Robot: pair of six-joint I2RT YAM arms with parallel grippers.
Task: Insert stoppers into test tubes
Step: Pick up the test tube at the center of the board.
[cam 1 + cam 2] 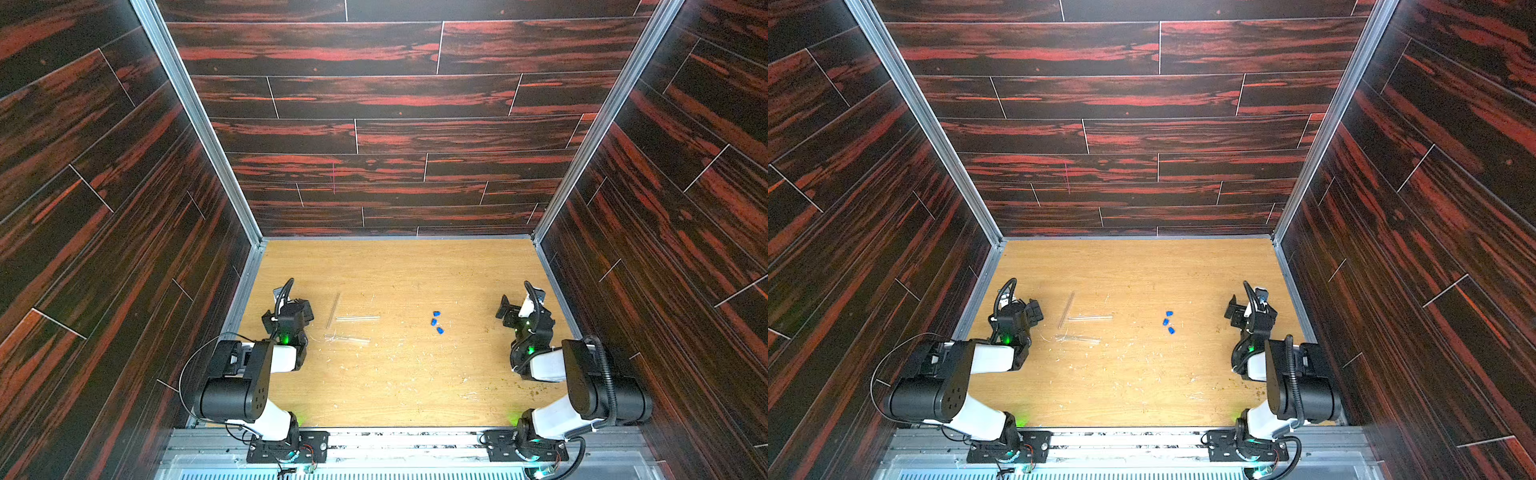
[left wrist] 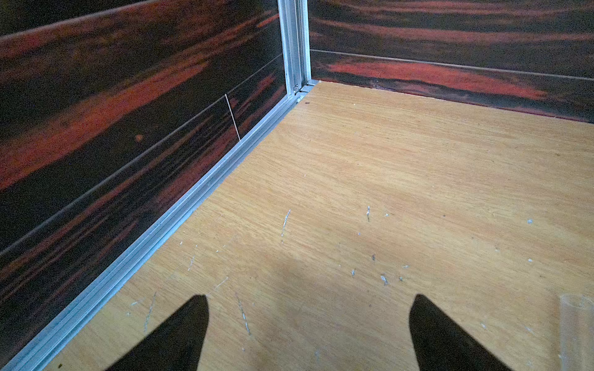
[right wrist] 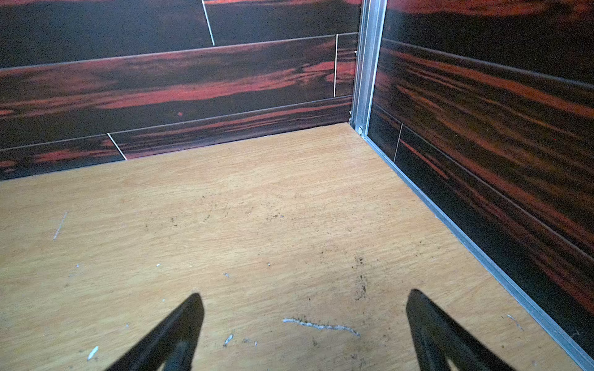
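Three test tubes (image 1: 357, 318) are laid well apart from three stoppers (image 1: 434, 322); left gripper (image 2: 308, 302) and right gripper (image 3: 303, 298) are held spread, empty.

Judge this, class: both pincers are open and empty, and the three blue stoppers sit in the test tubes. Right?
No: the three blue stoppers lie loose on the table, apart from the test tubes, as both top views show. The rest holds.

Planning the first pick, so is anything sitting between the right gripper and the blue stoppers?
Nothing visible: only scuffed table separates the open right gripper from the three stoppers.
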